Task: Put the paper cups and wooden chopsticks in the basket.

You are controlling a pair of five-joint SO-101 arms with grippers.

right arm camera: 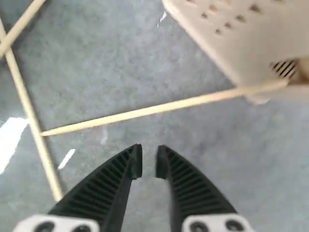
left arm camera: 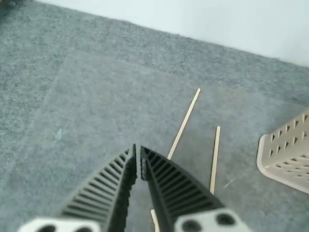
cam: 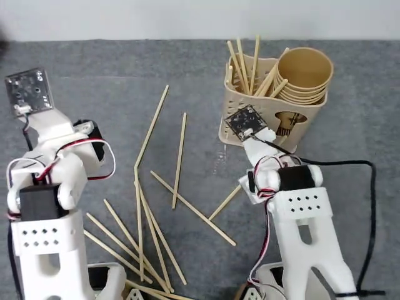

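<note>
A beige slotted basket (cam: 250, 128) stands at the back right, holding stacked paper cups (cam: 304, 75) and several wooden chopsticks (cam: 240, 65). More chopsticks (cam: 180, 159) lie scattered on the grey mat. My right gripper (right arm camera: 148, 162) hovers low beside the basket (right arm camera: 241, 34), barely open and holding nothing. One chopstick (right arm camera: 159, 108) lies just past its fingertips and another (right arm camera: 29, 111) crosses off to the side. My left gripper (left arm camera: 137, 157) is shut and empty above bare mat at the far left, with two chopsticks (left arm camera: 183, 123) beyond it.
A pale wall runs along the back edge of the mat (cam: 125, 69). Several chopsticks (cam: 140, 240) pile up between the two arm bases at the front. The basket's corner (left arm camera: 287, 154) appears far off in the left wrist view.
</note>
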